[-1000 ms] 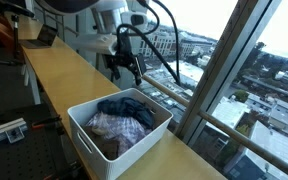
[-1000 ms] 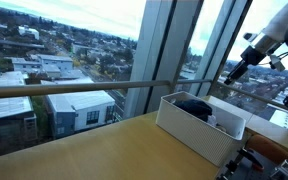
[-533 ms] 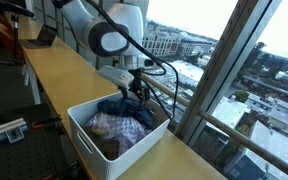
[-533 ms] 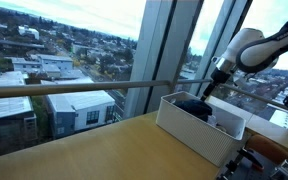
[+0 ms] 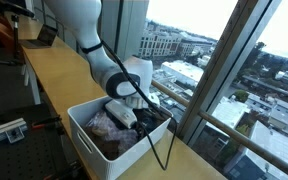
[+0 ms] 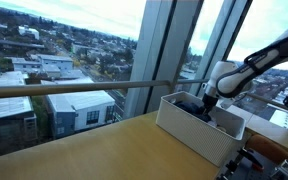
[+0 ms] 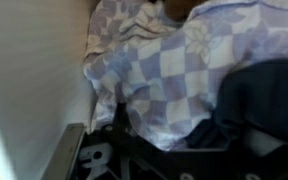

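A white bin (image 5: 81,137) stands on the wooden counter by the window and holds crumpled clothes. It also shows in an exterior view (image 6: 189,130). My gripper (image 5: 134,112) is lowered into the bin, down among the clothes, and shows there in both exterior views (image 6: 206,104). In the wrist view a lilac-and-white checkered cloth (image 7: 164,70) fills the frame, with a dark navy garment (image 7: 259,100) at its right. My gripper (image 7: 182,150) is pressed against both, its jaws spread, and nothing is gripped between them. The bin's white wall (image 7: 29,80) is at the left.
The wooden counter (image 5: 59,70) runs along a glass window wall with a metal rail (image 6: 74,88). A laptop (image 5: 44,38) and equipment sit at the counter's far end. A black cable (image 5: 162,150) hangs from the arm over the bin.
The arm went down from above the bin, almost straight. The gripper is now buried among the clothes.
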